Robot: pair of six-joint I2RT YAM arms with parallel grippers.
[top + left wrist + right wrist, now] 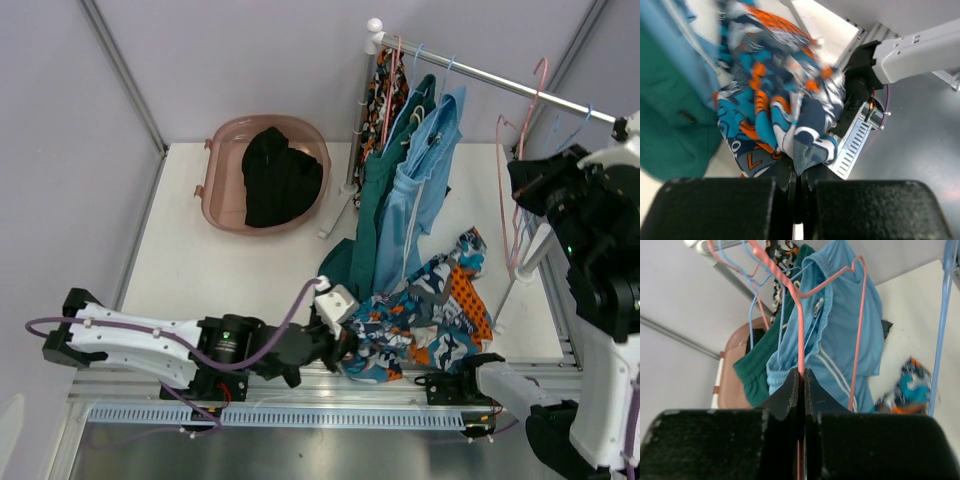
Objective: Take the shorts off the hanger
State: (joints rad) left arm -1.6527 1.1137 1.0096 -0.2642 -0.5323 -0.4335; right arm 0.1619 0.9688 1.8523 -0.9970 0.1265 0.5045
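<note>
Left gripper [799,171] is clamped tight on a corner of the patterned shorts [425,312], which lie heaped on the table below the rail [500,80], their bulk to the claw's right. Right gripper [802,377] is pinched closed on a bare pink hanger [801,330] toward the rail's right end. Light blue shorts [425,170] and teal shorts [375,190] hang lengthwise down from the rail's left end, and the right arm looks nearer their hangers.

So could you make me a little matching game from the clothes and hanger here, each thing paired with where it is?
Things:
1 black shorts
2 patterned shorts
3 light blue shorts
4 pink hanger

Places:
A hanging from the rail, no hand on it
B pinched by the right hand
C in the pink basin
D gripped by the left hand

Pairs: 1-C, 2-D, 3-A, 4-B
</note>
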